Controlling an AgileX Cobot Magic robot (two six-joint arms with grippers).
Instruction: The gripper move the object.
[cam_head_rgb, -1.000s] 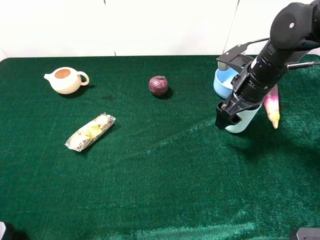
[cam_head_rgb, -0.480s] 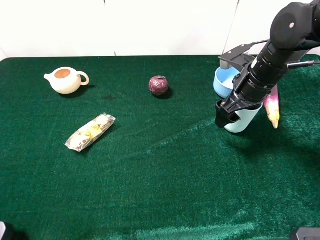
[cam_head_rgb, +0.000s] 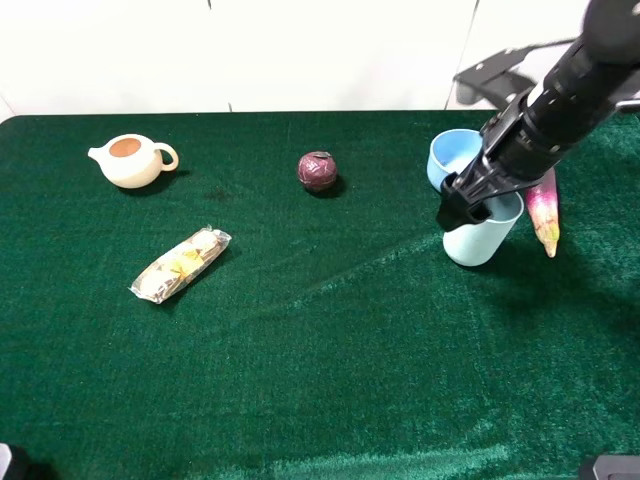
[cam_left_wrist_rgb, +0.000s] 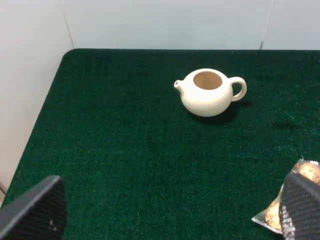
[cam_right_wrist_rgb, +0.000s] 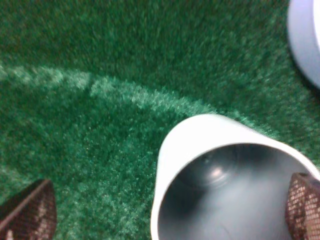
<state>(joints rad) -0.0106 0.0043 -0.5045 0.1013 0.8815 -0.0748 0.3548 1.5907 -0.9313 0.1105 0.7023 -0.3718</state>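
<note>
The pale blue-green cup (cam_head_rgb: 480, 238) stands upright on the green cloth at the right, its mouth open upward. It fills the lower part of the right wrist view (cam_right_wrist_rgb: 200, 145). My right gripper (cam_head_rgb: 463, 205) hangs just above the cup's rim on its left side. In the right wrist view the gripper (cam_right_wrist_rgb: 165, 212) is open wide. One fingertip (cam_right_wrist_rgb: 27, 210) is off to the cup's side over bare cloth and the other (cam_right_wrist_rgb: 304, 204) is at the cup's rim. My left gripper (cam_left_wrist_rgb: 170, 210) is open and empty, far from the cup.
A squat light-blue bowl (cam_head_rgb: 452, 158) sits right behind the cup, also in the right wrist view (cam_right_wrist_rgb: 305, 40). A pink-and-yellow tapered item (cam_head_rgb: 545, 215) lies to its right. A purple ball (cam_head_rgb: 318, 170), a cream teapot (cam_head_rgb: 130, 160) (cam_left_wrist_rgb: 209, 92) and a snack packet (cam_head_rgb: 180, 264) lie to the left.
My right arm has risen. The gripper now sits above the cup's rim instead of low around its body. The cup stays upright in place.
</note>
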